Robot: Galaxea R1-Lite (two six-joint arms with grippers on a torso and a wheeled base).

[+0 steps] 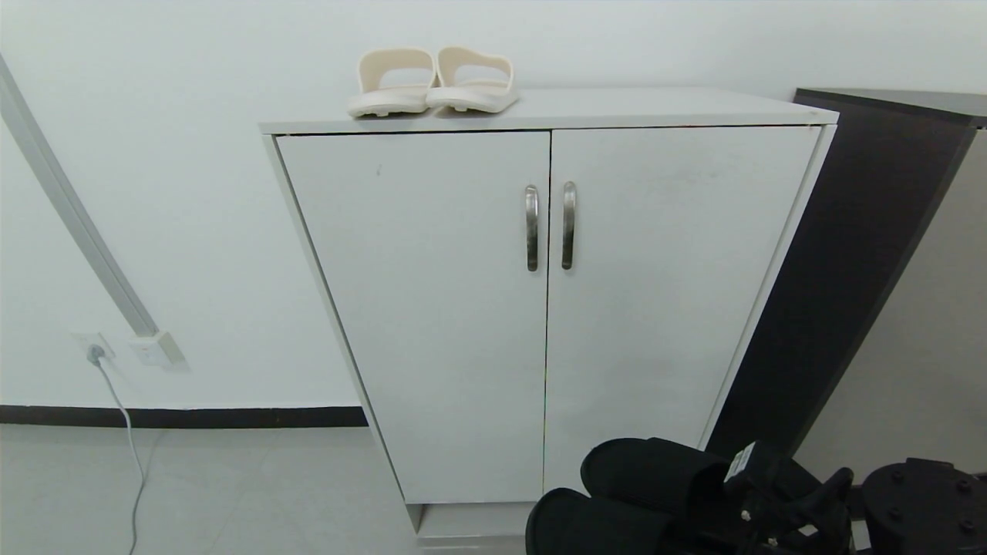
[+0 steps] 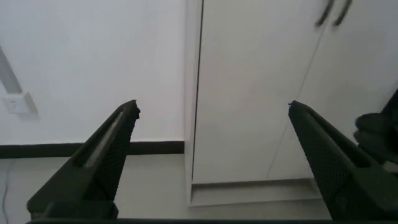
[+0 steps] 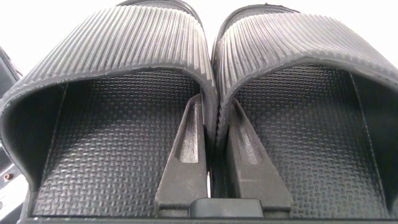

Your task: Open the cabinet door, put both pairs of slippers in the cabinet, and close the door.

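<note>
A: Where are the slippers?

B: The cream slippers [image 1: 455, 96] sit side by side on top of the white cabinet [image 1: 655, 347], near its left end. They touch each other.

A: And the black ones?

B: The black slippers [image 1: 655, 478] are low down, in front of the bottom of the right door [image 1: 678, 254]. The right jaws hold them.

A: How do they hold them?

B: One finger [image 3: 186, 155] goes inside each slipper. The two fingers squeeze the slippers' inner sides together, so the jaws are narrow, with both slippers pinched between them.

A: What about the left jaws?

B: They are wide apart and hold nothing. They are low down too, facing the wall and the cabinet's left side, above the gray floor [image 2: 155, 180].

A: Is the cabinet open?

B: No. The left door [image 1: 432, 308] and the right door are both closed. Two shiny metal handles [image 1: 531, 228] stand upright, just beside each other in the middle where the doors meet.

A: What else is there?

B: A dark cabinet [image 1: 848, 270] stands right beside the white one, on its right. On the wall to the left is a socket [image 1: 92, 347] with a gray cable [image 1: 131, 447] hanging down to the floor.
</note>
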